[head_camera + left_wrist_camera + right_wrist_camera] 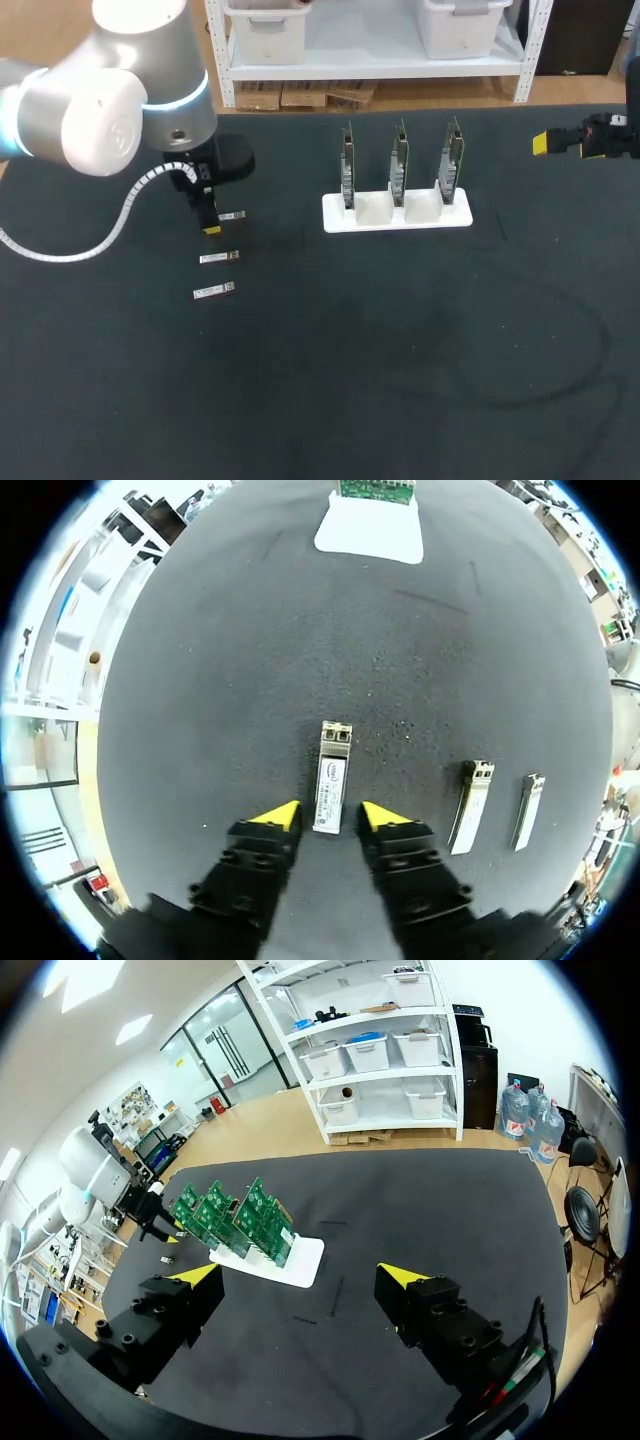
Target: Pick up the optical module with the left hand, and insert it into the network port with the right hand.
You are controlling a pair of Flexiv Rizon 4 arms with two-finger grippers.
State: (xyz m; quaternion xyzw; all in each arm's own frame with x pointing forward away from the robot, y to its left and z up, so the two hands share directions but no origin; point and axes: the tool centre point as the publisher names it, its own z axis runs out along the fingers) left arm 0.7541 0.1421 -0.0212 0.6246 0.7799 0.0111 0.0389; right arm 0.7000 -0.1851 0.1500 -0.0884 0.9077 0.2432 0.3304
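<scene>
The module (332, 777) is a slim silvery metal bar with a pale label along its top and a two-holed end pointing away from the left gripper (330, 818). It lies flat on the table (250, 660) with its near end between the spread yellow tips, a gap on each side, so neither tip touches it. The fingers (260, 855) are blocky and black with wedge-shaped yellow ends. Beside the gripper two spare modules (470, 805) of the same shape lie parallel to the first, apart from it and from each other. The table has a dark, finely grained cover. Far ahead of the gripper stands the holder (370, 530), a smooth white block, with only the foot of a green board above it. The head view hides the gap at the module, showing just one yellow tip beside it, but it does show three thin cards (399, 160) standing upright on edge in a row in the holder. The right wrist view shows the right gripper (300, 1277) with its tips wide apart and nothing between them, above the table; the holder is ahead of it and well apart, the cards are flat green boards set parallel, and the left arm (100, 1175) is beyond them
</scene>
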